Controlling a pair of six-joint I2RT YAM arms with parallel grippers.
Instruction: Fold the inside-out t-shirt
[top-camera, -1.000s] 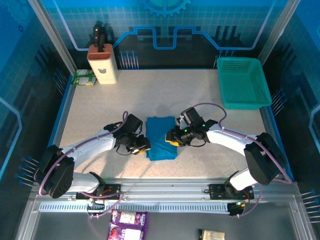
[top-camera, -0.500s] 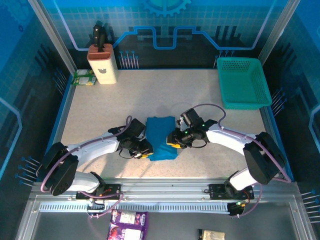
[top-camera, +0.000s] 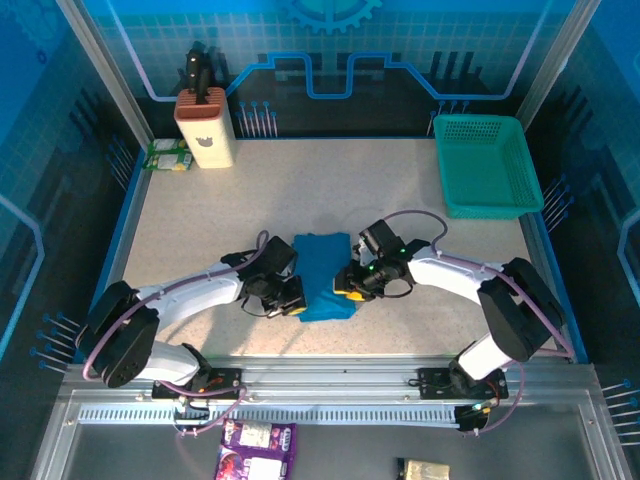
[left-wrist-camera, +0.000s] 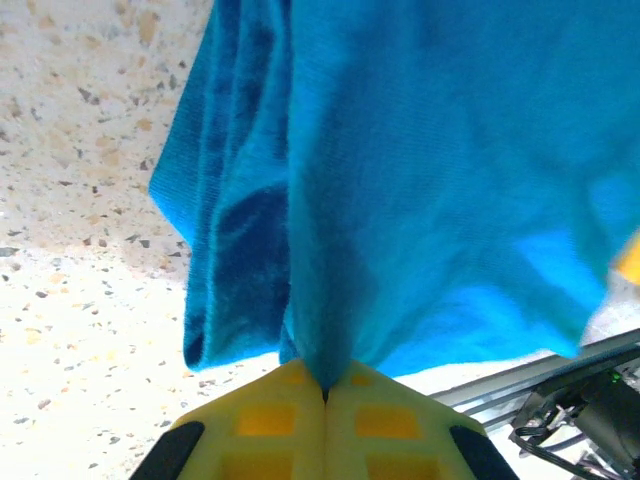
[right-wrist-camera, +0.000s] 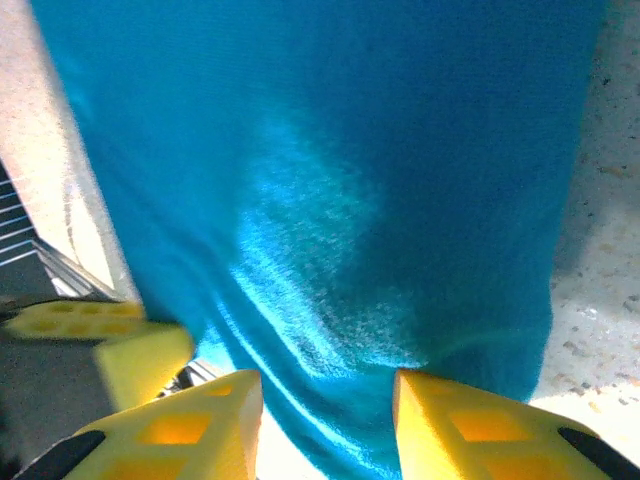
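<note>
At the far left corner of the counter (top-camera: 300, 185), a beige knife block (top-camera: 205, 130) is standing upright, and a small green packet (top-camera: 168, 155) is lying just beside it on its left. Nearer the front, the left arm (top-camera: 190, 292) is reaching in toward the middle, and its left tool (top-camera: 296, 308) is sitting at the near left corner of the t-shirt (top-camera: 322, 265). Seen from the left wrist, its two yellow fingers (left-wrist-camera: 270, 425) are pressing flat against each other with a thin gather of the blue cloth pinched between them, so this tool is clamping the shirt's edge, and the cloth is fanning out from that pinch in soft folds.

The t-shirt is lying as a compact, roughly rectangular blue bundle in the middle of the counter, toward the front edge, between the two tools.

The right tool (top-camera: 345, 292) is resting at the shirt's near right edge. From the right wrist, its yellow fingers (right-wrist-camera: 180, 425) are standing clearly apart, partly open, with the hem of the cloth lying in the gap between them; they are not pinching it. The right arm (top-camera: 460, 275) is stretching in from the right side.

At the far right corner, a teal-green mesh basket (top-camera: 488, 205) is sitting well apart from the shirt.
</note>
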